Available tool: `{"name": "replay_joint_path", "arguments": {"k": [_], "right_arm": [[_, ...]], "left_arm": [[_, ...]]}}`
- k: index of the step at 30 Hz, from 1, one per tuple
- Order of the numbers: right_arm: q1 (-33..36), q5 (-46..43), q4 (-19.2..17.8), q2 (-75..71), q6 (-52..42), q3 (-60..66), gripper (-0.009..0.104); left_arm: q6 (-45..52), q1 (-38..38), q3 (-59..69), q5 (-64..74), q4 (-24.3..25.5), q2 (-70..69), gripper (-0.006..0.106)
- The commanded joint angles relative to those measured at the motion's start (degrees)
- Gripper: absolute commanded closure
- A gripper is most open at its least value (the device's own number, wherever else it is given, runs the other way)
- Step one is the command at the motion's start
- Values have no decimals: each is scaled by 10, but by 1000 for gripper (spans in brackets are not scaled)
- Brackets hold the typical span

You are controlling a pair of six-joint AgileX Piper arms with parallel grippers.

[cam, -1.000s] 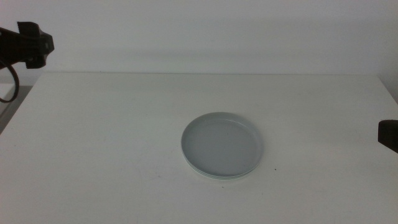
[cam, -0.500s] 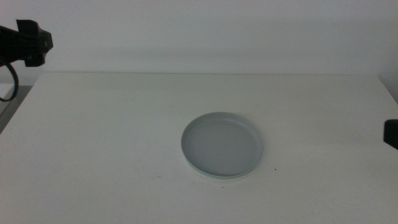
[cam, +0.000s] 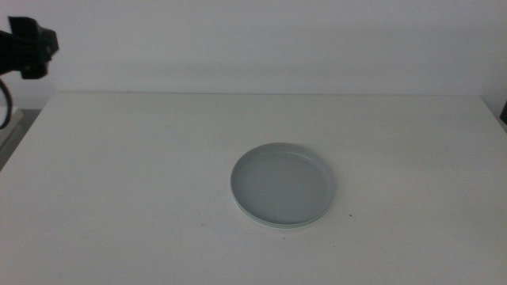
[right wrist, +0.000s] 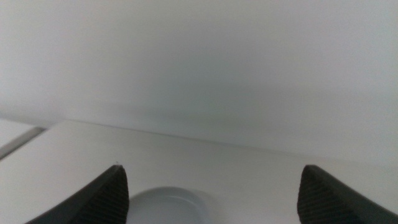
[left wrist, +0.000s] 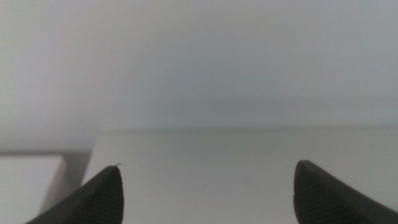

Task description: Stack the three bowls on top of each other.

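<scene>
The bowls [cam: 283, 186] sit nested in one stack mid-tabletop [cam: 142, 174], probably light, stiff and slick, best pinched at the low rim; both pincers, left [left wrist: 205, 190] and right [right wrist: 211, 193], gape empty, well away from the stack.

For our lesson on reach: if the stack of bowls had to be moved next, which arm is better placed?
Probably the right. Its hand is open and faces the stack of bowls, whose rim shows between its jaws. The left hand, also open, is pulled back at the table's far left corner, with no bowl in its view.

Bowls [cam: 282, 184] smooth, semi-matt, prob. plastic; table [cam: 142, 174] matt white, smooth.
</scene>
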Motion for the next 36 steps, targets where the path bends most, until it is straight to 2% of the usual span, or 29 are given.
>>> {"name": "replay_joint_path", "arguments": {"k": [1, 4, 6, 9, 11, 18, 25, 33, 36], "right_arm": [[-43, -23, 24, -7, -4, 29, 2], [-99, -54, 18, -44, -4, 78, 2], [-124, -58, -3, -83, -4, 113, 2], [-150, -55, -57, -162, -4, 164, 2], [-160, -52, -73, -215, -4, 194, 2], [-163, -35, -72, -287, -4, 278, 2], [-183, -41, -68, -299, -4, 355, 2], [-189, -55, -70, -325, -4, 378, 2], [-189, -35, -72, -325, -4, 378, 2]], "left_arm": [[0, 0, 19, -34, 7, -34, 7], [0, 0, 61, -80, 11, -95, 7], [0, 0, 96, -115, 11, -138, 7], [0, 0, 151, -129, 11, -217, 7], [0, 0, 176, -129, 11, -267, 7], [0, 0, 235, -95, 11, -387, 7], [0, 0, 383, -91, 21, -471, 7], [0, 0, 531, -92, 20, -596, 7], [0, 0, 541, -94, 15, -602, 7]]}}
